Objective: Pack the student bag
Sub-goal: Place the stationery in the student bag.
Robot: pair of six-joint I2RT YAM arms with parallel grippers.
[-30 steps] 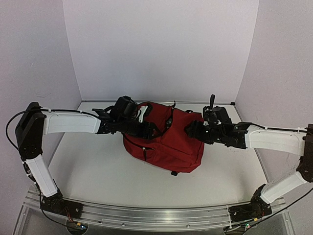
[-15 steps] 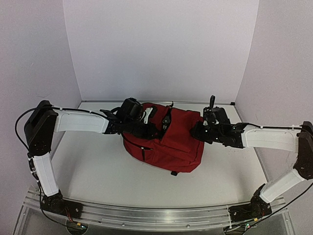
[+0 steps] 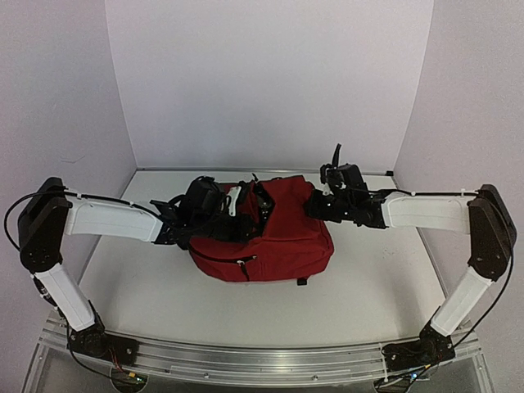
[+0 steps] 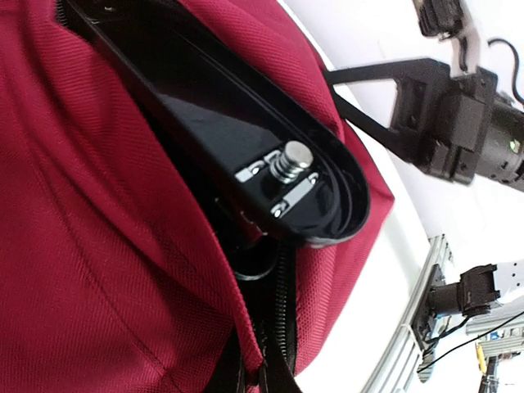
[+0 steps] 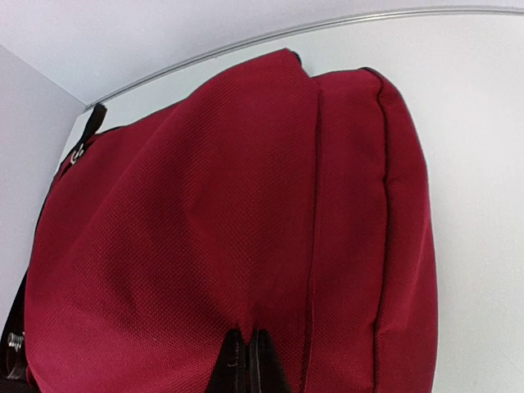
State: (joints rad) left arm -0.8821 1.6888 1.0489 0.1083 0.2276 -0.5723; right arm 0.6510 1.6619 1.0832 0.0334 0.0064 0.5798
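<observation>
So, left gripper (image 4: pixel 260 375) first: its jaws are pressed together on the edge of the student bag (image 3: pixel 286 237), right where the black zipper (image 4: pixel 277 299) runs along the open mouth. You only see the fingertips at the very bottom of the left wrist view, with dark red cloth bunched up at them. Just above that pinch the mouth gapes, and a glossy black oblong thing (image 4: pixel 246 131) sticks out of it, with a little metal stud (image 4: pixel 293 157) sitting near its rounded end. Honestly can't tell what that item is.

Right gripper (image 5: pixel 247 362) is the same deal: its fingertips are closed tight against each other, nipping a small fold of the red fabric on the bag's opposite side. From its wrist camera the cloth rises away from the tips as one big rounded bulge, with a seam (image 5: pixel 315 205) running up it.

From overhead, the bag lies on the white table (image 3: pixel 139 278), about the middle and toward the back wall (image 3: pixel 262 82). It sits squarely between the two arms, which reach in from either side nearly level. The open mouth is at the left arm's end, and the front pocket (image 3: pixel 241 266) with its zipper faces the near edge. A black strap end (image 3: pixel 301 281) pokes out underneath on the near side. An aluminium rail (image 3: pixel 246 360) carrying the arm bases runs along the table's near edge.
</observation>
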